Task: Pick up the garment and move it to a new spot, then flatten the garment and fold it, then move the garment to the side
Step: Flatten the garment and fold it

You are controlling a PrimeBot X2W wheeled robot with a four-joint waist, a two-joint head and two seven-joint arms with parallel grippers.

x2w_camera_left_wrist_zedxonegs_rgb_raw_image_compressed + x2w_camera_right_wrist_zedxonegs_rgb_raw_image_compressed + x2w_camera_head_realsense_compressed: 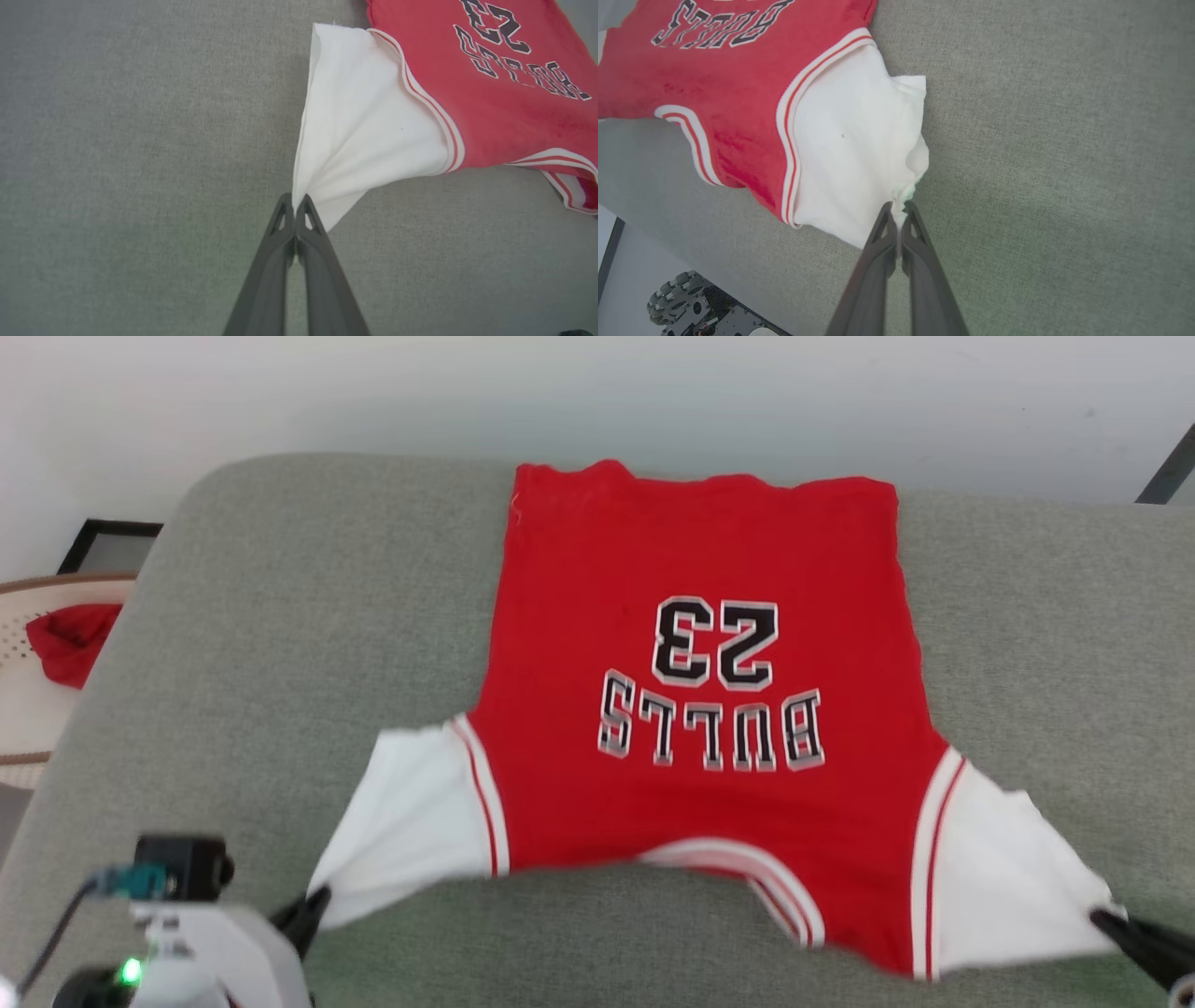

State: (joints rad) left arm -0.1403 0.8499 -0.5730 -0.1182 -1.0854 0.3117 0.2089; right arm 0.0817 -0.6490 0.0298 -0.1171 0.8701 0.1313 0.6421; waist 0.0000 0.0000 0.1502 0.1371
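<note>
The garment [691, 709] lies print-up on the grey cushion [280, 616], left gripper [295, 203] clamped on one white sleeve [364, 116], right gripper [900, 210] on the other (seemingly tensioning it flat).

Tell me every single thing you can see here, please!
garment: one, red with white sleeves and a black 23, spread on the padded surface
padded surface: one, grey-green, under the garment
small cloth: one, plain red, on the woven piece at far left
woven piece: one, pale with a brown rim, left of the padded surface
frame: one, black, by the wall at far left
wheeled base: one, dark with metal wheels, lower left in the right wrist view
left gripper: one, dark, shut on the tip of one white sleeve
right gripper: one, dark, shut on the tip of the other white sleeve
</note>
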